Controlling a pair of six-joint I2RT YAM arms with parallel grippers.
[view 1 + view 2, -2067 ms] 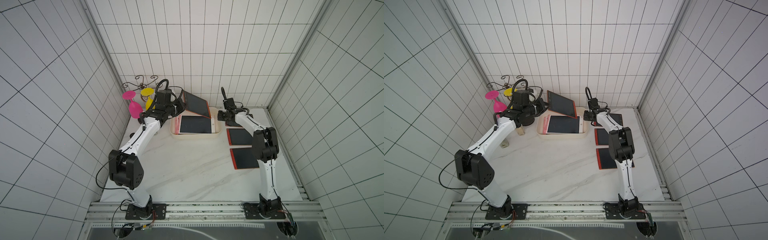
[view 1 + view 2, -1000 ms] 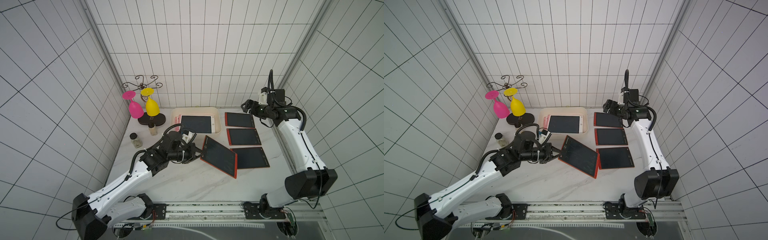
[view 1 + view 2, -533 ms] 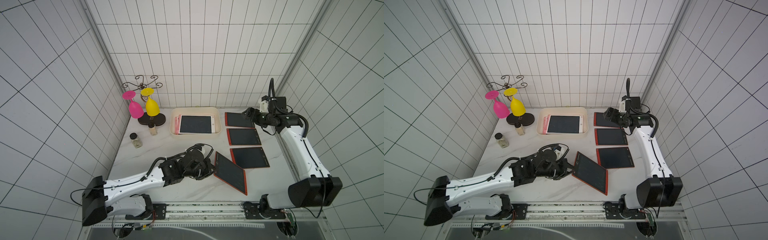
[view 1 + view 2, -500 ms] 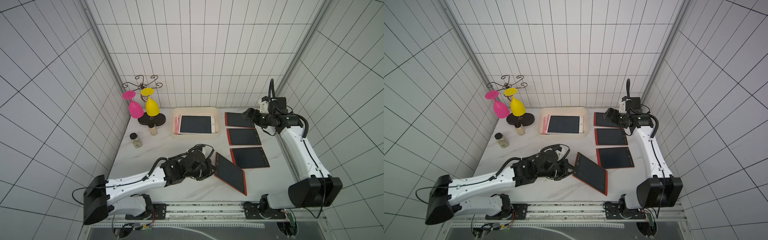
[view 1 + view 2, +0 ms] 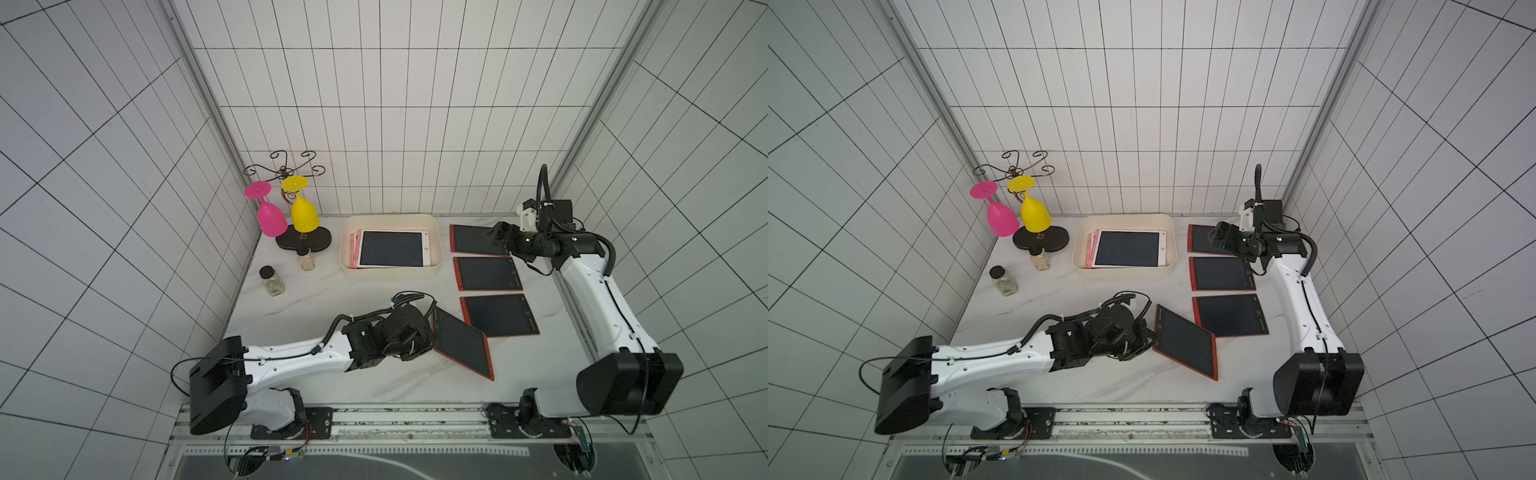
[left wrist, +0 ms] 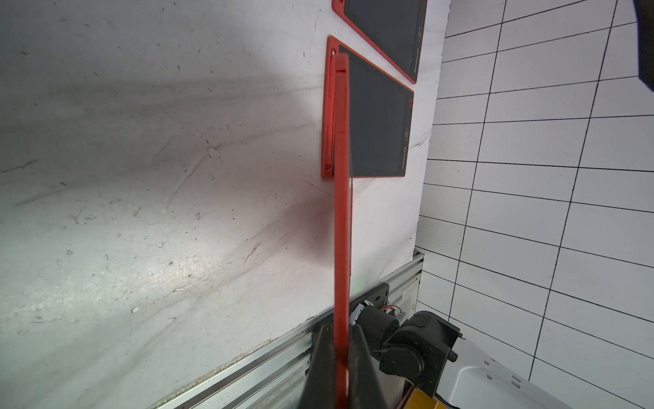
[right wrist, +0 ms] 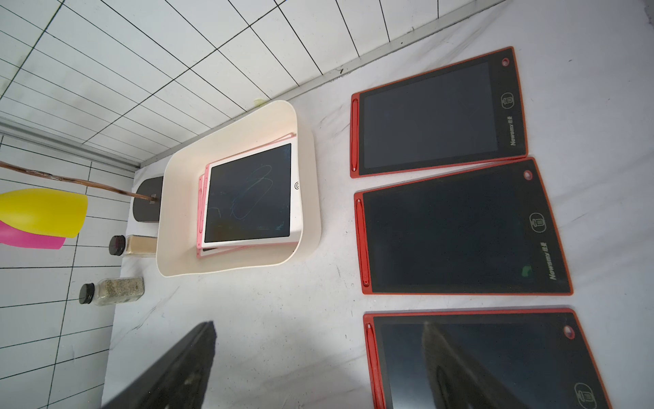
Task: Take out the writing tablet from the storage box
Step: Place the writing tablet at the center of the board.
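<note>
1. Over the last two seconds the left claw [image 5: 430,334] has carried a thin red-framed writing tablet [image 5: 461,347] with a dark screen out of the shallow cream-white plastic storage box [image 5: 390,272]. The box sits at the far edge of the white marbled bench [image 5: 324,299], and the tablet is now at the near edge. In the last half second it has hardly shifted.
2. The left claw is clamped on the tablet's short edge. The left wrist view shows both fingers [image 6: 323,361] pinching the frame, seen edge-on.
3. The tablet hangs tilted, its far corner over the corner of the nearest laid tablet [image 5: 498,316]. That one is the closest of three red ones lying flat in a row along the bench's right edge. We cannot tell whether the held tablet's lower edge touches the bench yet.
4. The right claw [image 5: 498,236] hovers with its jaws wide apart and empty above the farthest laid tablet [image 5: 469,241] of that row.
5. We judge this tablet as good as out. What remains is to lay it flat at the row's near end and let go.
6. The box is not empty. A white-framed tablet [image 5: 390,249] rests on pink tablets [image 5: 354,249], so more trips likely wait.
</note>
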